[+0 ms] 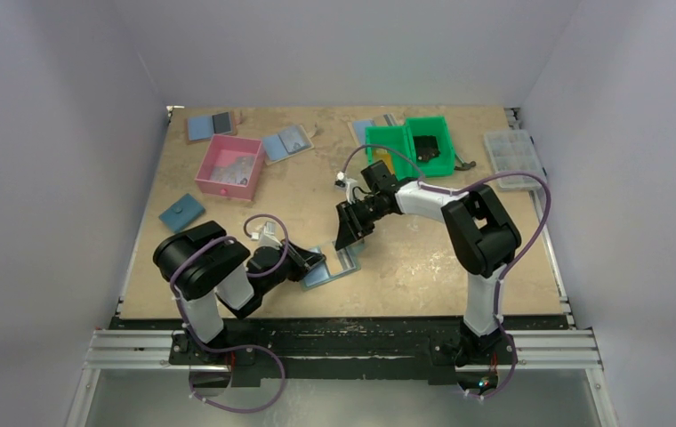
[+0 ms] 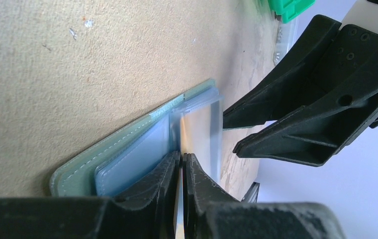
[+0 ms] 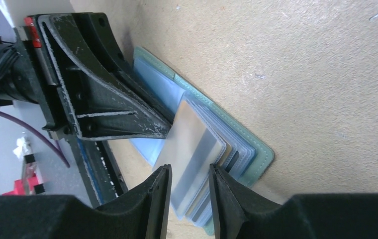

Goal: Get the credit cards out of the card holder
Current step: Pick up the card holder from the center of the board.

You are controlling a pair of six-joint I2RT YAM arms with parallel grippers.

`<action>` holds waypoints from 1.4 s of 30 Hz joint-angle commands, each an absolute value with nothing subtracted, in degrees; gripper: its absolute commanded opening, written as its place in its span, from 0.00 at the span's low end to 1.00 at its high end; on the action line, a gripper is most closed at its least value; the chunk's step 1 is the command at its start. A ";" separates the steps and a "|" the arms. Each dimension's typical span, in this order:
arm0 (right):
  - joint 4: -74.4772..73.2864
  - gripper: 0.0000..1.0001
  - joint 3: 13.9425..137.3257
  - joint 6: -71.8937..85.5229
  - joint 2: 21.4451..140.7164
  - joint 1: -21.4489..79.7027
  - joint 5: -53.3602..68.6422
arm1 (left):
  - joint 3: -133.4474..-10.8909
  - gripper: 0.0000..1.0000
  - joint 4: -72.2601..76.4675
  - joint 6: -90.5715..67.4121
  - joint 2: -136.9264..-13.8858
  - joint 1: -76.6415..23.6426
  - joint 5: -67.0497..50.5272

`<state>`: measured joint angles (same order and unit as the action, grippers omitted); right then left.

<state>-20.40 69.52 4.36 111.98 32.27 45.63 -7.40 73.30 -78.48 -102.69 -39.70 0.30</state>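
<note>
Left wrist: left pincer pinches clear sleeve of card holder; right pincer open astride it; hard pull could tear sleeve.

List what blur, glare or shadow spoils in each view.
Top external: even, soft light, faint shadows, the card holder small and half hidden. Left wrist: left fingers and green bin soft; clear sleeve washed pale. Right wrist: right fingers blurred; the sleeve shines, hiding its contents.
</note>
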 commanded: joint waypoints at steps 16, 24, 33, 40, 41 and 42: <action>-13.48 0.39 67.56 13.42 113.37 33.23 61.90 | -7.43 0.45 77.78 -77.56 -105.72 -39.54 -2.64; -12.13 0.39 67.06 14.67 113.39 33.33 63.20 | -6.85 0.56 79.16 -78.01 -105.98 -39.33 -2.39; -11.12 0.41 67.15 14.59 113.59 35.93 66.78 | -4.73 0.64 84.83 -79.82 -107.66 -38.54 -1.87; -8.56 0.44 66.61 16.33 114.10 36.43 68.49 | -2.57 0.73 87.75 -80.32 -107.58 -37.85 -0.97; -8.09 0.46 66.45 16.64 114.02 36.45 68.77 | -2.55 0.73 87.80 -80.21 -107.58 -37.78 -0.99; -7.88 0.49 66.38 16.65 113.91 36.43 68.81 | -2.55 0.74 87.87 -80.25 -107.64 -37.75 -0.99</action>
